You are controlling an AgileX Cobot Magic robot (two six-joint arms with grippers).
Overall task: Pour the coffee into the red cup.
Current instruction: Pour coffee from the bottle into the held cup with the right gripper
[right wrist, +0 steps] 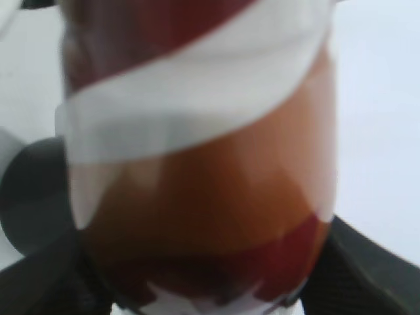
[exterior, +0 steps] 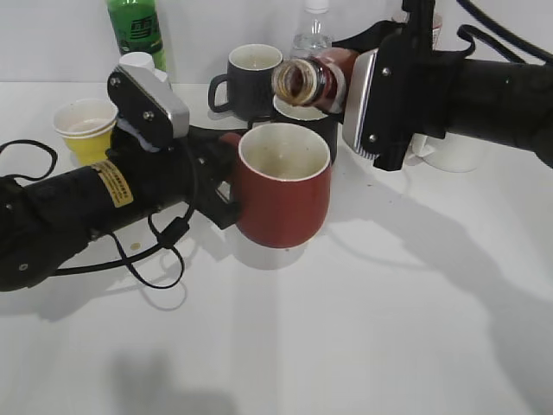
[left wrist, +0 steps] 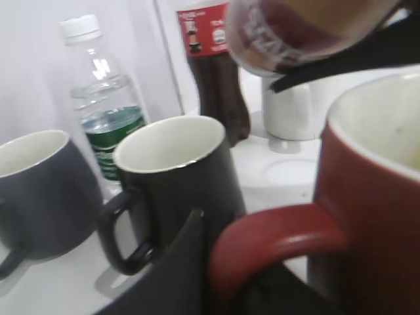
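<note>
The red cup (exterior: 283, 197) is held upright above the table's middle, cream-white inside. My left gripper (exterior: 226, 173) is shut on the cup's loop handle (left wrist: 275, 239); the cup body fills the right of the left wrist view (left wrist: 367, 216). My right gripper (exterior: 346, 82) is shut on the coffee bottle (exterior: 309, 82), which lies tilted on its side above and behind the cup, open mouth facing left. The bottle fills the right wrist view (right wrist: 197, 177) and shows at the top of the left wrist view (left wrist: 295, 29). I see no liquid falling.
Two black mugs (exterior: 251, 73) (left wrist: 177, 170) stand behind the red cup. Yellow paper cups (exterior: 85, 130), a green bottle (exterior: 136, 30), a clear water bottle (left wrist: 102, 105), a dark cola bottle (left wrist: 213, 72) and a white cup (exterior: 454, 151) stand along the back.
</note>
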